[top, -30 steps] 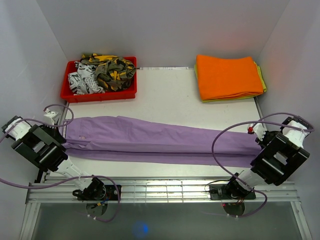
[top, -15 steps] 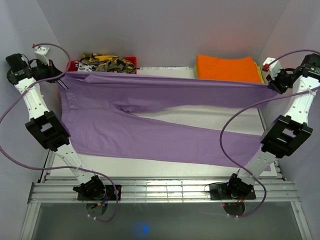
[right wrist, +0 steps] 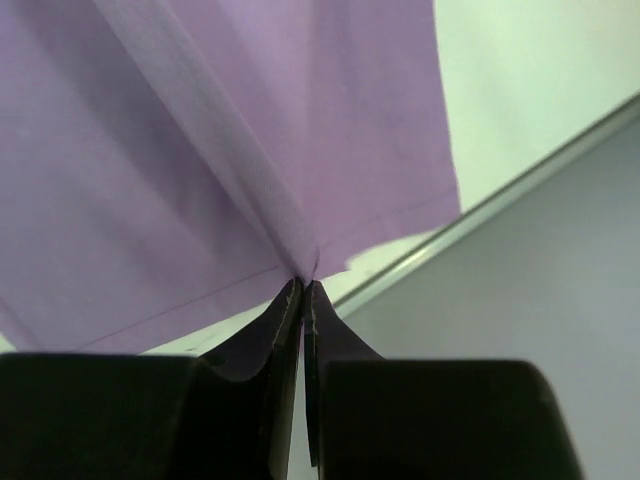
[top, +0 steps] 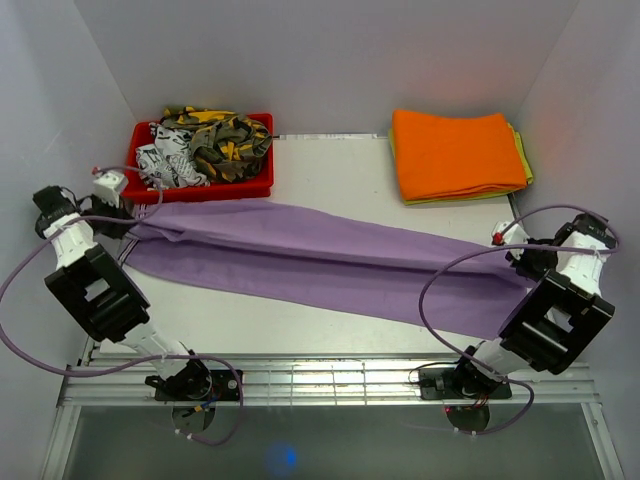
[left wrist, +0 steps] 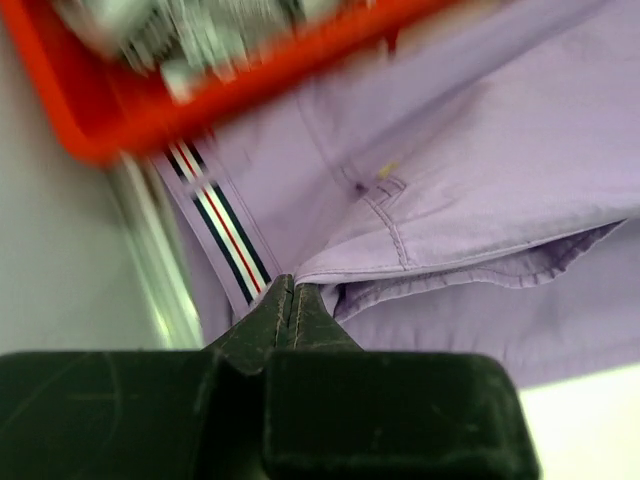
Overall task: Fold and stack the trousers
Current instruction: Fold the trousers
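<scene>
Trousers [top: 320, 265] of lilac colour lie across the table [top: 340, 170] with one leg over the other. In the top view they run from 9 o'clock down to 4 o'clock. The left gripper [left wrist: 290, 292] is clenched on the waist edge at the 9 o'clock end, next to a striped band inside the waist. The right gripper [right wrist: 303, 285] is clenched on the leg ends at 4 o'clock, close to the table edge. A red bin [top: 200, 178] with patterned clothes [top: 215, 140] stands at 11 o'clock, just beside the waist part. I cannot tell if they touch. A folded orange cloth [top: 455, 152] lies at 1 o'clock, apart from the trousers.
</scene>
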`<state>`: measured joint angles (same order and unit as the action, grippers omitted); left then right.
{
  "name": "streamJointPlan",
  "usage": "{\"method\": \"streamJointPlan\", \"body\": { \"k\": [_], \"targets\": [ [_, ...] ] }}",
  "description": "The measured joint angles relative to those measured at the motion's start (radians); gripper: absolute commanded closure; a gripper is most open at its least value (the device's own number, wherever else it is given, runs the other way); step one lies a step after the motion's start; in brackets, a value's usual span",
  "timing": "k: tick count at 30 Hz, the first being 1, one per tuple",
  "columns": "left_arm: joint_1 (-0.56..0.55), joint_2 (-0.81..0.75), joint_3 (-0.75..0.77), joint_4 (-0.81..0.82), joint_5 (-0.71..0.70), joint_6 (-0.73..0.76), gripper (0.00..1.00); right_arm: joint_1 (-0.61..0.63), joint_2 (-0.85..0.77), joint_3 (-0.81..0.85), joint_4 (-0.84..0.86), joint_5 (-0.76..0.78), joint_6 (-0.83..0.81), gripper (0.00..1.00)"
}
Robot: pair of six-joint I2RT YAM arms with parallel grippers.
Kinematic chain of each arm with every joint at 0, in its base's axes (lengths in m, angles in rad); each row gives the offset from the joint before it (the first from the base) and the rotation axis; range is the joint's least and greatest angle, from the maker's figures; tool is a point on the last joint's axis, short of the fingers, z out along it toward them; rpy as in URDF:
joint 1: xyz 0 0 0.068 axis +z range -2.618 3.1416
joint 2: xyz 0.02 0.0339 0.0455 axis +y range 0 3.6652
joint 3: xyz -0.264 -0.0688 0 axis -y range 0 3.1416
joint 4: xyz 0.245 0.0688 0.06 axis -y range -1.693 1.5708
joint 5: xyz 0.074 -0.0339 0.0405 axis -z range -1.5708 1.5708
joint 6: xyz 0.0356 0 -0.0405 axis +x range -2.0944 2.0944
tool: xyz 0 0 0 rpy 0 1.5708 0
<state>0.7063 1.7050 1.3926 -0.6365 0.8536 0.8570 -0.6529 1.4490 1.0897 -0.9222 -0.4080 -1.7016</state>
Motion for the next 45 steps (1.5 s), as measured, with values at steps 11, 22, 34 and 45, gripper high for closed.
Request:
{"method": "streamJointPlan", "body": {
  "k": [11,22,34,45],
  "targets": [
    [0.058,0.111,-0.163,-0.077,-0.212,0.173,1.0,-0.054,-0.056,-0.171,0.024,0.072,-0.135,0.92],
    [0.056,0.135,0.047,-0.171,-0.112,0.14,1.0,-0.061,-0.095,-0.017,-0.144,0.001,-0.162,0.92],
    [0.064,0.137,0.01,-0.098,-0.203,0.145,1.0,-0.089,-0.447,-0.571,-0.058,0.172,-0.266,0.92],
    [0.068,0.203,-0.055,-0.133,-0.274,0.156,1.0,-0.086,-0.249,-0.52,0.127,0.206,-0.243,0.92]
  ]
}}
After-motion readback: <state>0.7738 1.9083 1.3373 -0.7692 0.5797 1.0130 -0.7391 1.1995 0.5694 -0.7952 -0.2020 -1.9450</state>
